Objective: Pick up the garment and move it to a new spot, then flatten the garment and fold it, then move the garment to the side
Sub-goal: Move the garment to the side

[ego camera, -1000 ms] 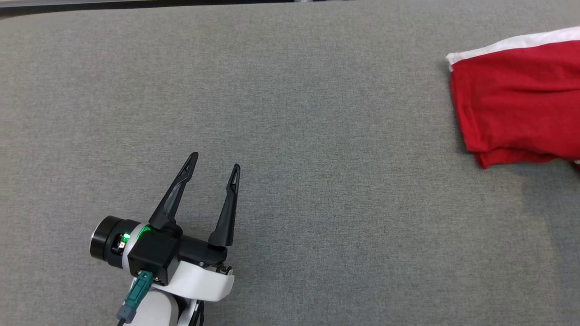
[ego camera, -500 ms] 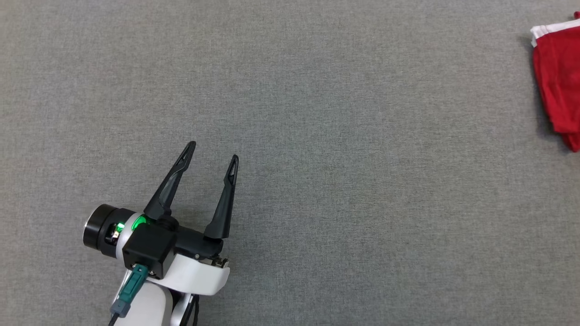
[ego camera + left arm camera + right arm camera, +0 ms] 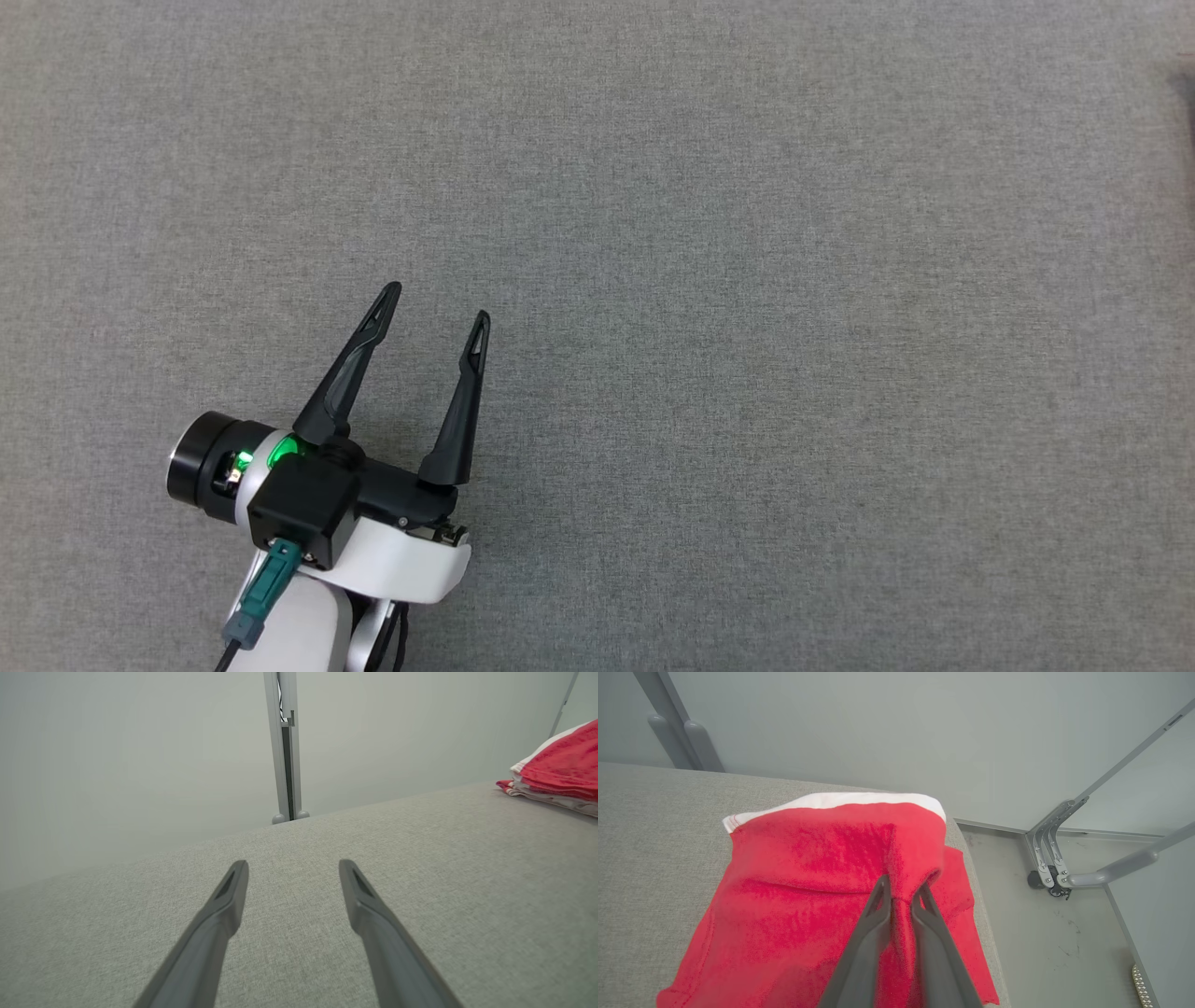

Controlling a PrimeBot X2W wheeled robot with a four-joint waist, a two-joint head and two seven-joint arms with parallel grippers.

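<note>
Garment [image 3: 808, 858] at worktop [image 3: 644, 812] edge
Right hand [image 3: 903, 883] pinches a red fold near the corner; left hand [image 3: 437, 302] spread over open grey worktop.

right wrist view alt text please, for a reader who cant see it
The right gripper pinches a raised fold of a red garment with a white edge, lying at the end of a grey table. Beyond are a pale wall, grey floor and a metal frame.
</note>
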